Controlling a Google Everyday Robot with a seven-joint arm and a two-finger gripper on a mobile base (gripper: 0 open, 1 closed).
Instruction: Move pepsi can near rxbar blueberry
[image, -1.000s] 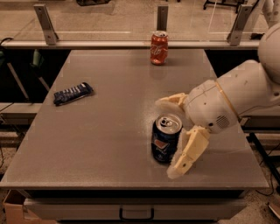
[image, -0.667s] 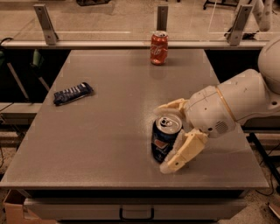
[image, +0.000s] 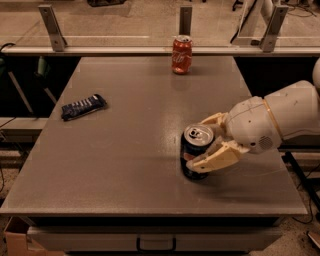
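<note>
The pepsi can (image: 197, 136), dark blue with a silver top, stands upright on the grey table (image: 115, 170), right of its middle and toward the front. My gripper (image: 198, 145) reaches in from the right, with one cream finger behind the can and one in front, pressed against its sides. The can rests on the table. The rxbar blueberry (image: 83, 106), a flat dark navy bar, lies near the table's left edge, far to the left of the can.
An orange-red soda can (image: 182, 54) stands at the table's back edge, near the middle. A rail with metal posts (image: 52, 27) runs behind the table. My white arm (image: 280, 117) comes in over the right edge.
The fingers have come together around the pepsi can, the front finger swinging up from low on the right onto its side. The can has shifted a little to the right and back.
</note>
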